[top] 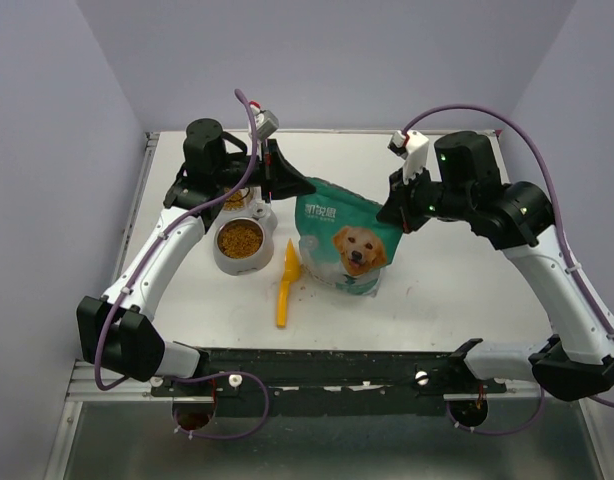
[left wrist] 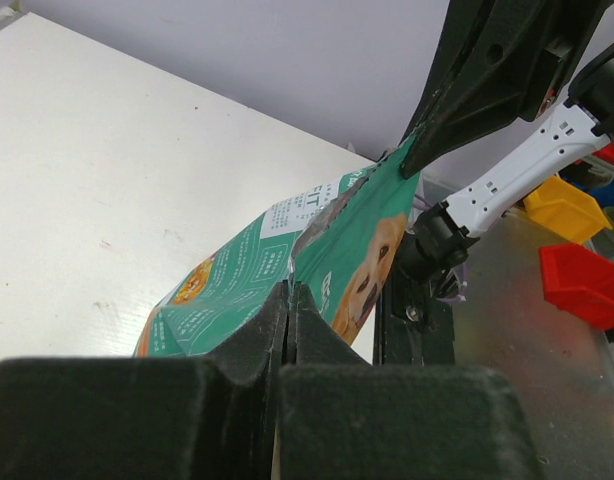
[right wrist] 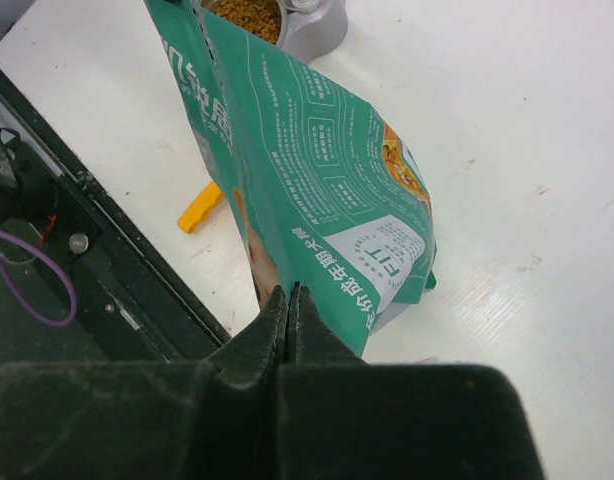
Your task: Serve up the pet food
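Note:
The pet food [top: 240,239] is a heap of brown kibble filling a grey bowl [top: 219,259] left of centre; it also shows at the top of the right wrist view as pet food [right wrist: 245,14]. A teal-and-white bag [top: 342,240] with a dog picture stands beside the bowl, held up by its top edge. My left gripper [top: 284,187] is shut on the bag's upper left corner, its jaws pinching the bag's edge [left wrist: 289,288]. My right gripper [top: 396,214] is shut on the upper right corner, clamped on the bag's edge [right wrist: 290,290]. The bag's inside is hidden.
A yellow scoop [top: 286,284] lies on the white table [top: 457,290] in front of the bowl and bag, its handle toward the near edge; it is also in the right wrist view as the scoop [right wrist: 199,210]. A few stray pellets lie by it. Behind the bowl, my left arm partly hides something small.

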`<state>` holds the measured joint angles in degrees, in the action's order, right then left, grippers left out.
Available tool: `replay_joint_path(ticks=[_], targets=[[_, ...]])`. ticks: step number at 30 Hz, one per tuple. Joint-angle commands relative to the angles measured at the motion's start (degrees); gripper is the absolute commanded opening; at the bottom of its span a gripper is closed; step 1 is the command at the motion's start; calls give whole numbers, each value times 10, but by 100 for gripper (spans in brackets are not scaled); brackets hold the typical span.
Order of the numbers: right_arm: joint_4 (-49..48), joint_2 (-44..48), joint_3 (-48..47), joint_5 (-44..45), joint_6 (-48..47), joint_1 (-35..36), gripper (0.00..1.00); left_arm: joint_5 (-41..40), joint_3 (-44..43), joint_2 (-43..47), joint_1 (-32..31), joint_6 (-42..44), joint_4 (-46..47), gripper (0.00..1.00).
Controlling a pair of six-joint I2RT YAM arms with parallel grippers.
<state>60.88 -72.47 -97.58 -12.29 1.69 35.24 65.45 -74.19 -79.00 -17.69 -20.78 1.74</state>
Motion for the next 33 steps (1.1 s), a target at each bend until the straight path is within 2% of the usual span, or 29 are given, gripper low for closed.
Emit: replay_joint_path(ticks=[1, 4, 5, 6, 7, 9, 11, 13, 14, 21, 23, 27, 28, 29, 33], targets=[[38, 17, 13, 6, -36, -3, 0, 0, -19, -4, 14, 14, 10, 0], [37, 20, 11, 38, -27, -3, 0, -2, -17, -2, 14, 9, 13, 0], [38, 20, 6, 34, -25, -3, 4, -3, -15, -2, 14, 6, 15, 0], [35, 20, 5, 34, -20, -3, 18, -6, -14, -1, 14, 2, 16, 0], [31, 21, 5, 28, -20, -3, 25, -9, -12, 0, 14, 2, 16, 0], [27, 22, 10, 27, -20, -3, 27, -14, -10, 2, 14, -1, 16, 0], [28, 24, 15, 27, -23, -4, 27, -20, -5, 4, 14, -1, 19, 0], [30, 27, 16, 34, -24, -4, 6, -20, -5, 6, 14, -2, 20, 0], [31, 29, 18, 38, -25, -3, 0, -21, -4, 7, 14, -2, 19, 0], [29, 37, 26, 41, -24, -3, 2, -26, -3, 11, 14, -1, 18, 0], [5, 33, 26, 2, -20, -3, 31, -27, -4, 12, 13, -6, 20, 0], [-66, 13, 34, -61, 2, -2, 45, -22, -2, 12, 14, -23, 39, 0], [-77, 2, 29, -66, 3, -2, 65, -22, -3, 12, 14, -24, 39, 0], [-88, -6, 25, -73, 6, -2, 68, -22, -3, 12, 14, -25, 39, 0], [-114, -44, -3, -57, -1, 10, 68, -23, -1, 14, 13, -30, 43, 0]])
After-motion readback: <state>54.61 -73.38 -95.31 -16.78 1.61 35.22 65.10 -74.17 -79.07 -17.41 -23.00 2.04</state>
